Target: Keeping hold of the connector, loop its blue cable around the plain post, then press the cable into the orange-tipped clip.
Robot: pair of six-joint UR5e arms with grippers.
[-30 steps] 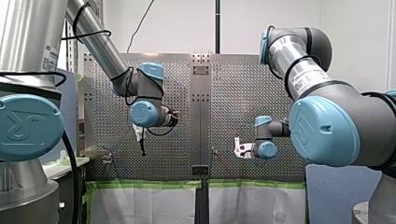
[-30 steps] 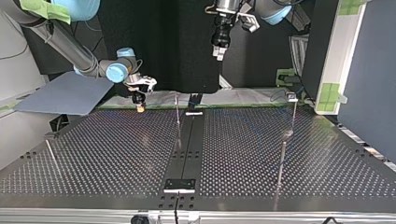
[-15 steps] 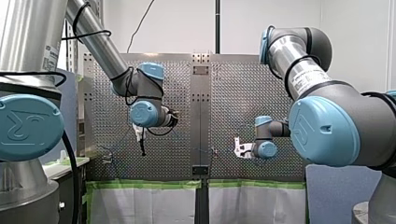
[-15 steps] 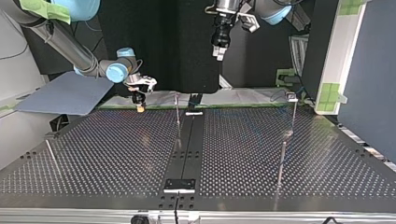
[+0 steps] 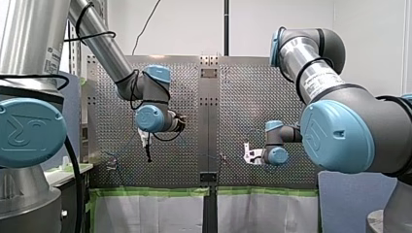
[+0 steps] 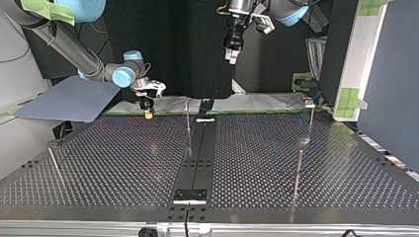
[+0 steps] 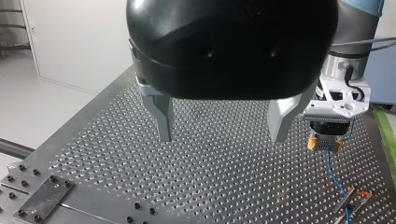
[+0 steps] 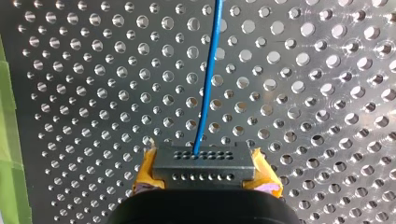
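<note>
My right gripper (image 8: 205,173) is shut on a black connector (image 8: 203,161), its yellow pads (image 8: 145,173) on both sides. A blue cable (image 8: 208,79) runs from the connector away over the perforated plate. In the left wrist view the same connector (image 7: 325,142) hangs low over the plate and its cable (image 7: 335,172) leads to an orange-tipped clip (image 7: 353,199). My left gripper (image 7: 223,126) hovers high above the plate, metal fingers (image 7: 163,115) wide apart with nothing between them. In the top view my right gripper (image 6: 147,111) is at the far left edge of the plate and my left gripper (image 6: 230,53) is high up.
Thin upright posts stand on the plate (image 6: 123,163): one near the middle (image 6: 188,123), two at the top view's right (image 6: 298,168) (image 6: 311,118), and a leaning rod at its left (image 6: 54,163). A dark centre strip (image 6: 197,158) with bolted end plates divides the plate.
</note>
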